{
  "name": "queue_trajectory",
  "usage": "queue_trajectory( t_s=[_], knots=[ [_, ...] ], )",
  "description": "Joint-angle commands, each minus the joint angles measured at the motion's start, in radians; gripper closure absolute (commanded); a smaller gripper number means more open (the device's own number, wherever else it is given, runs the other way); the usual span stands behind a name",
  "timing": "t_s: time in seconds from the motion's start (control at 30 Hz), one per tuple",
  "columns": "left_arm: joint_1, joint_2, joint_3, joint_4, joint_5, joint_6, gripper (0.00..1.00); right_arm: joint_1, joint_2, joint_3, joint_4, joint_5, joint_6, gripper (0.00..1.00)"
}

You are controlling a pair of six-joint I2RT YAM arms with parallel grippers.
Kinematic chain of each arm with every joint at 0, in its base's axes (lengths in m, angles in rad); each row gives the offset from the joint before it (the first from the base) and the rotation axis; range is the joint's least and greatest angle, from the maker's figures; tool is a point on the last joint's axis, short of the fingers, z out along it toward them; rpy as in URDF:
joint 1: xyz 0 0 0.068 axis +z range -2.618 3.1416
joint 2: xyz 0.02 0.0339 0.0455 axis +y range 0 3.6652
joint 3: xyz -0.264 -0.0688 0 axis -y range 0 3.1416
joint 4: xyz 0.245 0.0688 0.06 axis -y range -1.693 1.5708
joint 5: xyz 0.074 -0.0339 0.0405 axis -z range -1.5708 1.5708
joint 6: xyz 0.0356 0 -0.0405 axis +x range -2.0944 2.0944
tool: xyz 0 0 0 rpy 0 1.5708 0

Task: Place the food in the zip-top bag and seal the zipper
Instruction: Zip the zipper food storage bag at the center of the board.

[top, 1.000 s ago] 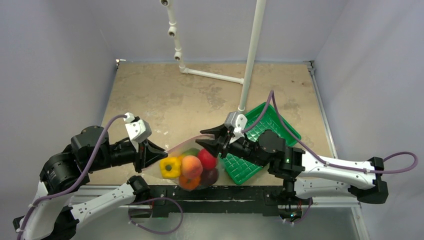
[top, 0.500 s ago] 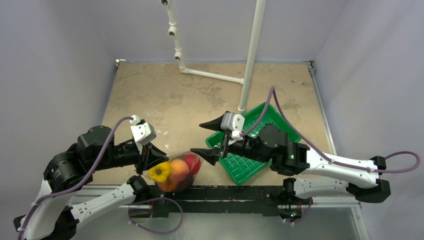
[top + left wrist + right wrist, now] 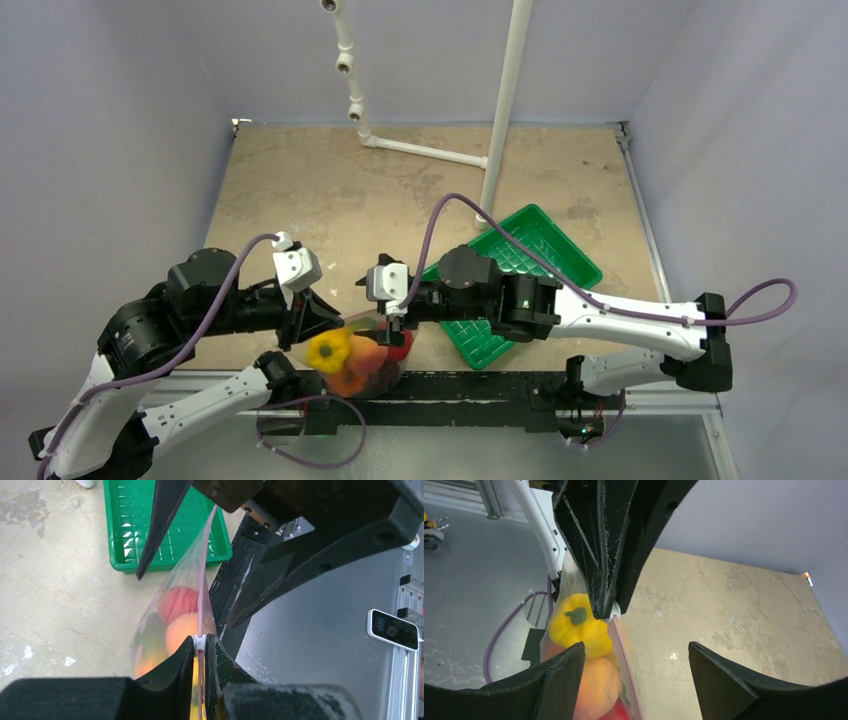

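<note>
- left gripper (image 3: 201, 641) pinched tight on the zipper (image 3: 201, 595), at its white slider (image 3: 200, 641); zip-top bag (image 3: 362, 352) hangs just left of the green tray (image 3: 560, 262)
- right gripper (image 3: 635, 650) spread wide, holding nothing; jaws either side of the bag mouth
- food (image 3: 350, 358) inside the bag; yellow pepper (image 3: 574, 624) and tomato (image 3: 179, 602) clear; the rest blurred by crinkled plastic; bag bottom cut off in both wrist views

Food (image 3: 350, 357) inside the bag (image 3: 190, 570)
It is at the tabletop's (image 3: 350, 190) near edge, with the tray (image 3: 545, 250) to its right.

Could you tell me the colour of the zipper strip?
Pale pink zipper, clearest in left wrist view.
</note>
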Motion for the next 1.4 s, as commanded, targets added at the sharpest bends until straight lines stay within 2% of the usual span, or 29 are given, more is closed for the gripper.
queue_trajectory(
  t_s=[0.0,0.17,0.27,0.4,0.43,0.47,0.83,1.23,1.37],
  knots=[
    [0.001,-0.006,-0.015,0.081,0.032,0.013,1.00,0.000,0.025,0.060,-0.011,-0.069,-0.049,0.24],
    [0.002,-0.010,-0.017,0.084,0.032,0.013,1.00,0.001,0.075,0.084,-0.060,-0.083,-0.046,0.37],
    [0.001,-0.008,-0.013,0.078,0.033,0.012,1.00,0.000,0.087,0.084,-0.070,-0.080,-0.041,0.49],
    [0.002,-0.009,-0.007,0.072,0.033,0.010,1.00,0.001,0.085,0.073,-0.069,-0.065,-0.021,0.79],
    [0.002,-0.011,-0.008,0.070,0.032,0.008,1.00,0.000,0.082,0.071,-0.066,-0.053,-0.017,0.92],
    [0.002,-0.011,-0.007,0.067,0.031,0.006,1.00,0.000,0.078,0.067,-0.064,-0.029,-0.008,1.00],
    [0.002,-0.013,0.024,0.021,-0.008,-0.006,1.00,0.001,0.010,0.011,-0.046,0.349,0.151,1.00],
    [0.002,-0.015,0.031,-0.006,-0.091,-0.011,1.00,-0.001,-0.043,-0.048,-0.060,0.654,0.320,1.00],
    [0.001,-0.026,0.034,-0.019,-0.128,-0.020,1.00,-0.001,-0.046,-0.061,-0.080,0.708,0.365,1.00]
  ],
)
